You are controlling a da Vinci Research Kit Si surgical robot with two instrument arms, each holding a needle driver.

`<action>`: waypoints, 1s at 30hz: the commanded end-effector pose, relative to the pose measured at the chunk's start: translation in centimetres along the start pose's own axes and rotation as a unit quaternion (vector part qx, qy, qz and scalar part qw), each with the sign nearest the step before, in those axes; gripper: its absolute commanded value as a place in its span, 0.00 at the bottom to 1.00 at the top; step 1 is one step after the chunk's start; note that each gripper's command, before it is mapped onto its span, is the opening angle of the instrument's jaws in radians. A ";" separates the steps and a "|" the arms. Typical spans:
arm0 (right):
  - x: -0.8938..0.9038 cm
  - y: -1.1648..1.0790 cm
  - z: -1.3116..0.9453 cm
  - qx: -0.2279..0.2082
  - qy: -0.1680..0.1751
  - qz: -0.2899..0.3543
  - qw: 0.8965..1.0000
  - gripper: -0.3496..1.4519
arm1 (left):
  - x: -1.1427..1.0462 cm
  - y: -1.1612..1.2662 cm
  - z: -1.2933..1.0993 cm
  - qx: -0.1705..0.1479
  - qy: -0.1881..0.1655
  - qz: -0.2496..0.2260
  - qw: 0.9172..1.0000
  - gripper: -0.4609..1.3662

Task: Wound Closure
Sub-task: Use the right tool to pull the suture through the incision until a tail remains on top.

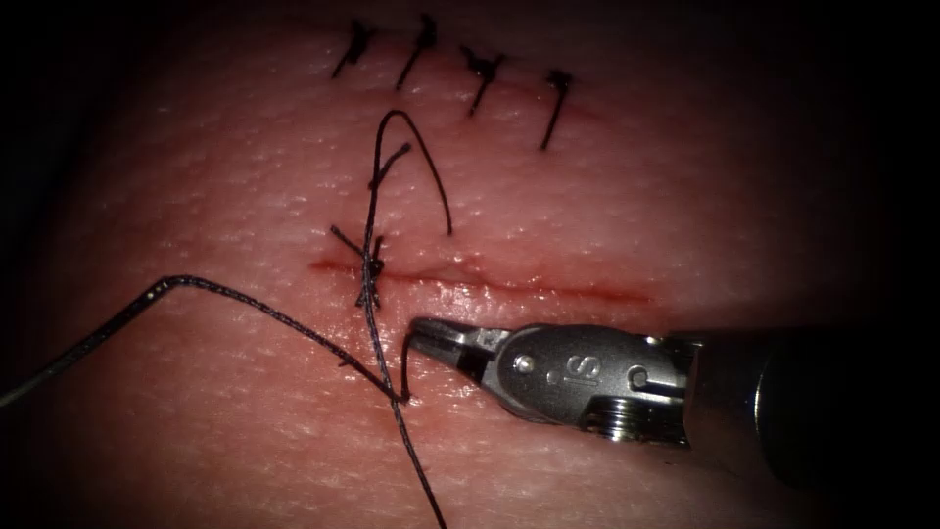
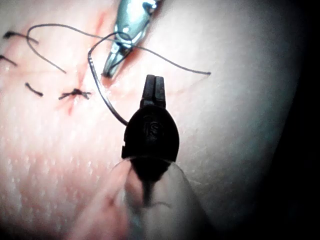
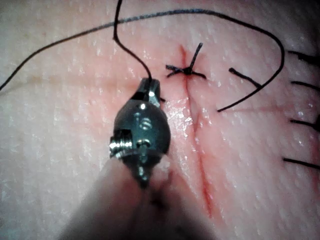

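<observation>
The cut (image 1: 548,287) runs across the tissue (image 1: 685,176), with one tied stitch (image 1: 370,264) near its left end. My right tool (image 1: 416,333) lies just below the cut, jaws shut on the thread (image 1: 404,367) at their very tip. From there the thread (image 1: 274,313) runs left to the needle (image 1: 88,343). The needle lies free on the tissue at the far left, not in the tissue and held by neither tool. In the left wrist view my left tool (image 2: 154,80) hovers with its jaws shut on nothing, beside the needle (image 2: 102,92) and the right tool (image 2: 109,70).
A row of several finished stitches (image 1: 480,69) lies beyond the cut. A strand of thread arcs above the knot (image 3: 186,71) and into the tissue. Another strand (image 1: 421,480) trails toward the near edge. Thin red fluid lines the cut (image 3: 200,165).
</observation>
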 end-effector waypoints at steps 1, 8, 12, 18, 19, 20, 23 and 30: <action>0.01 -0.04 -0.02 0.002 -0.002 -0.001 1.000 0.00 | -0.01 -0.03 0.00 0.001 0.001 0.000 1.000 0.06; 0.13 -0.32 -0.20 0.014 -0.005 0.005 1.000 0.00 | -0.17 -0.16 -0.01 0.011 0.002 -0.013 1.000 0.06; 0.14 -0.55 -0.26 0.023 -0.009 0.009 1.000 0.00 | -0.25 -0.24 -0.01 0.013 0.003 -0.016 1.000 0.06; 0.15 -0.81 -0.31 0.031 -0.010 0.012 0.999 0.00 | -0.34 -0.41 -0.09 0.023 0.004 -0.020 1.000 0.06; 0.15 -0.87 -0.33 0.032 -0.010 0.011 0.999 0.00 | -0.37 -0.47 -0.13 0.027 0.004 -0.019 0.999 0.06; 0.15 -0.89 -0.34 0.033 -0.009 0.011 0.999 0.00 | -0.38 -0.49 -0.15 0.029 0.004 -0.022 0.999 0.06; 0.19 -1.04 -0.40 0.039 -0.010 0.013 0.999 0.00 | -0.47 -0.63 -0.24 0.037 0.006 -0.023 0.999 0.06; 0.31 -1.48 -0.56 0.055 -0.008 0.013 0.998 0.00 | -0.63 -0.77 -0.24 0.052 0.005 -0.024 0.998 0.06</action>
